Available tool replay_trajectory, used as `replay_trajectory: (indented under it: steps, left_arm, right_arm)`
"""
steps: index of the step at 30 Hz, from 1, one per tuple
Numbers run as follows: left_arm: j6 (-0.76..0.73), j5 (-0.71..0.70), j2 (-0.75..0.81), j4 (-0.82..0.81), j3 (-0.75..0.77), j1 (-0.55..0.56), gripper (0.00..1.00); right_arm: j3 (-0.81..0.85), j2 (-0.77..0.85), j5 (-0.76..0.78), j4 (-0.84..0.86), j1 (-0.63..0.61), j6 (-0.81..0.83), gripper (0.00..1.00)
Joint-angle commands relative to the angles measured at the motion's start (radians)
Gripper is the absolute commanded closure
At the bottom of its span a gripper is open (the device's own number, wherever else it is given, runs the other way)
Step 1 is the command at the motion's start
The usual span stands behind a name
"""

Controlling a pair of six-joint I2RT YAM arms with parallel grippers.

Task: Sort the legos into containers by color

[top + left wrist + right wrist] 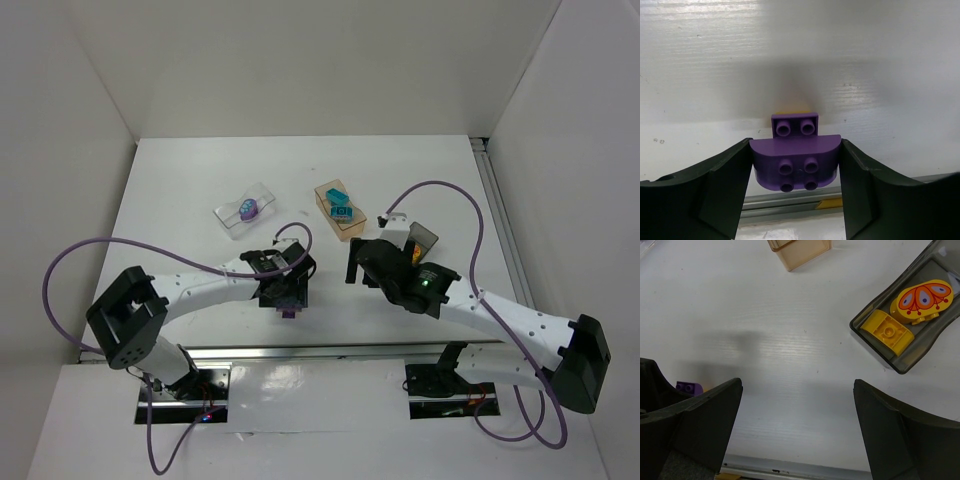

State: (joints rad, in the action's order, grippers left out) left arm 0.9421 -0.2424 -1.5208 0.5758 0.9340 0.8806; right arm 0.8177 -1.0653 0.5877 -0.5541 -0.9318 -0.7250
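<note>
Closest up, my left gripper clamps the purple lego at both ends; my right gripper gapes wide, empty, near an orange-patterned yellow lego.

Three containers, two arms, two yellow legos inside the grey one

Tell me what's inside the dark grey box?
The dark grey box holds two yellow pieces: a brick and an oval with an orange-red pattern. Its far end is cut off by the frame, so anything there stays unseen.
</note>
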Motion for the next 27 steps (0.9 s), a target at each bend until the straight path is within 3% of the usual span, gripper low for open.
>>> replay_trajectory:
  steps: [1, 6, 9, 12, 16, 21, 27]
  left_arm:
    - [-0.005, -0.023, 0.005, 0.016, 0.028, 0.004, 0.25]
    - [0.004, -0.047, 0.005, 0.053, 0.017, 0.004, 0.23]
    - [0.004, -0.058, 0.005, 0.064, 0.008, 0.004, 0.31]
    - [0.014, -0.058, 0.014, 0.085, 0.02, 0.004, 0.46]
    - [-0.014, -0.049, 0.089, 0.119, 0.078, -0.005, 0.48]
    - [-0.242, 0.202, 0.122, 0.065, 0.173, -0.075, 0.57]
    - [-0.361, 0.492, 0.14, -0.005, 0.246, -0.222, 0.62]
  right_arm:
    - [-0.006, 0.016, 0.027, 0.002, -0.009, -0.017, 0.01]
    - [-0.006, 0.016, 0.027, 0.013, -0.009, -0.017, 0.01]
    - [-0.006, 0.016, 0.037, 0.013, -0.009, -0.017, 0.01]
    - [-0.006, 0.007, 0.037, 0.023, -0.009, -0.017, 0.01]
    - [0.014, 0.007, 0.025, 0.023, -0.009, -0.017, 0.01]
    - [-0.044, 0.116, -0.055, 0.097, -0.009, 0.082, 0.01]
    - [-0.133, 0.301, -0.163, 0.241, -0.009, 0.095, 0.02]
